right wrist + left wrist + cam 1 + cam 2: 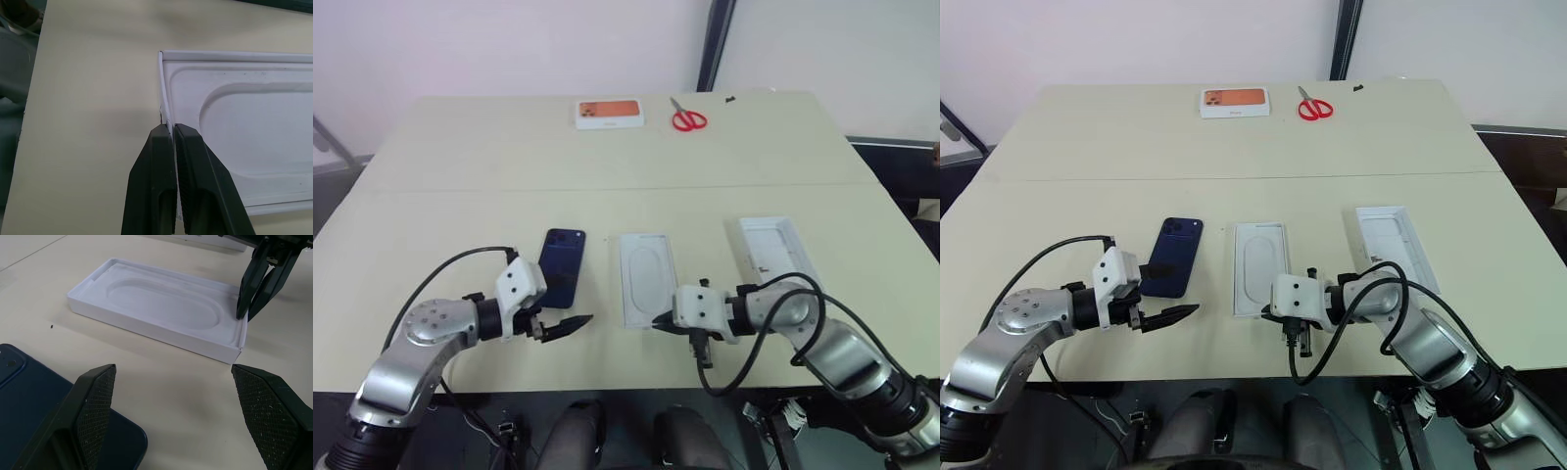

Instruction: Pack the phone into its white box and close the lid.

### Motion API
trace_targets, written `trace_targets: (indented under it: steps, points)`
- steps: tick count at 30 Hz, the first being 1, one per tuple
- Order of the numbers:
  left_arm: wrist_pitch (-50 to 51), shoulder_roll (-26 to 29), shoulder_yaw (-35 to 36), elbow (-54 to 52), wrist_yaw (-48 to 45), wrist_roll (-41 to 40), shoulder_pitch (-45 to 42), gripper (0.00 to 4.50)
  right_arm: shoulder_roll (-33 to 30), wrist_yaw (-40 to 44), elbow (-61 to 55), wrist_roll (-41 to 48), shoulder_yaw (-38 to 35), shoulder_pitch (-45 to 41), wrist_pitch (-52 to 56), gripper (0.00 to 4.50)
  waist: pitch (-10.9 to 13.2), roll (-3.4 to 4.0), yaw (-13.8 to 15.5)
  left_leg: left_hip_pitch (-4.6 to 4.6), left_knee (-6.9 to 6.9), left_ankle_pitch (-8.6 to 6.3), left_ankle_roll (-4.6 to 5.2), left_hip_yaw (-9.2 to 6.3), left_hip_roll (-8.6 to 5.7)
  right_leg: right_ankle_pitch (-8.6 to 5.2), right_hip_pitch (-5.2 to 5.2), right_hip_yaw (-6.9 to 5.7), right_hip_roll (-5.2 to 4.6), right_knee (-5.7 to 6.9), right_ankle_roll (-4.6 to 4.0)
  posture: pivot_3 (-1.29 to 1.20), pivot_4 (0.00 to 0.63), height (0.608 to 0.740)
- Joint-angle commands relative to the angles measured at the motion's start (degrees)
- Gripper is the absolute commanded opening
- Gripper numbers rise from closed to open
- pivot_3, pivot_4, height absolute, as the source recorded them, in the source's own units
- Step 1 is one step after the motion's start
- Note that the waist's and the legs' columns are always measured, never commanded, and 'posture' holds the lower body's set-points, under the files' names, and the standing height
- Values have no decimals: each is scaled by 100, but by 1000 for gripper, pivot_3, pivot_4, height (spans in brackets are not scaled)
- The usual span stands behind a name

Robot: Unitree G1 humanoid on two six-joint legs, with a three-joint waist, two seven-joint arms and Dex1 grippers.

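Note:
The dark blue phone (563, 266) lies flat on the table, left of the white box (646, 279), an open shallow tray with an oval recess. The lid (776, 251) lies inside-up to the right of the box. My left gripper (566, 325) stands open just off the phone's near end, pointing toward the box; the phone's corner (29, 406) shows beside one finger. My right gripper (171, 128) is shut on the thin rim of the white box (254, 127) at its near short end. The left wrist view shows those pinching fingers (257, 289) at the box's corner.
At the table's far side lie a white box with an orange picture (609, 113) and red scissors (688, 119). The table's near edge runs just below both grippers. Bare tabletop stretches between the near objects and the far ones.

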Motion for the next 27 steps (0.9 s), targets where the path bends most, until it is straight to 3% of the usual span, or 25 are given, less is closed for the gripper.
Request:
trace_targets:
  steps: [1, 3, 7, 10, 13, 15, 17, 18, 27]
  points:
    - [-69, 59, 111, -208, 25, -36, 2, 3970, 139, 65, -71, 162, -82, -80, 49, 743, 0, 0, 1, 0, 0, 0, 0, 0, 0, 0, 0, 0, 0, 0, 0, 0, 150, 740]
    - [-73, 69, 129, -200, 31, -33, 15, 3970, 241, 53, -102, 295, -165, -94, 148, 1425, 0, 0, 0, 0, 0, 0, 0, 0, 0, 0, 0, 0, 0, 0, 0, 0, 150, 740]
    - [-15, 92, 316, -205, 139, -69, 77, 3970, 322, 13, -180, 614, -542, -164, 313, 3512, 0, 0, 1, 0, 0, 0, 0, 0, 0, 0, 0, 0, 0, 0, 0, 0, 150, 740]
    - [433, 17, 826, -205, 563, -398, 33, 3970, 536, -121, -196, 1217, -1078, -615, 935, 3512, 1, 0, -12, 0, 0, 0, 0, -1, 0, 1, -1, 0, 0, 1, -1, 0, 150, 740]
    - [1287, -88, 1386, -176, 1016, -1109, -134, 3970, 793, -434, -126, 1283, -1122, -1085, 1397, 2477, 1, 1, -30, 1, -1, 0, 0, -2, 1, 1, -4, 0, 1, 6, -1, 0, 150, 740]
    - [1994, -126, 1700, 153, 1603, -1240, -380, 4495, 990, -809, 97, 870, -738, -1463, 1630, 1539, 1, 1, -27, 2, -1, 0, 0, -3, 1, 1, -4, -2, 2, 6, -1, 0, 150, 740]
    - [2510, -186, 1902, 378, 2088, -1323, -596, 4500, 1237, -1112, 360, 551, -375, -1788, 1767, 416, 1, -1, -30, 2, 0, 0, 0, -3, 0, 1, -6, -3, 2, 7, 0, 0, 150, 740]
    - [2671, -216, 1951, 423, 2227, -1368, -681, 4500, 1354, -1201, 477, 464, -250, -1903, 1790, 80, 1, -1, -36, 1, 0, 1, -1, -3, 0, 1, -7, -3, 4, 7, 1, 0, 150, 740]
    - [5316, -394, 2143, 1569, 3142, -1910, -2037, 4500, 2146, -1762, 1769, -1055, 1346, -2701, 1312, 80, 0, -3, -60, 1, 13, 5, -9, -2, -4, 1, -43, -1, 8, 42, 1, 0, 150, 740]
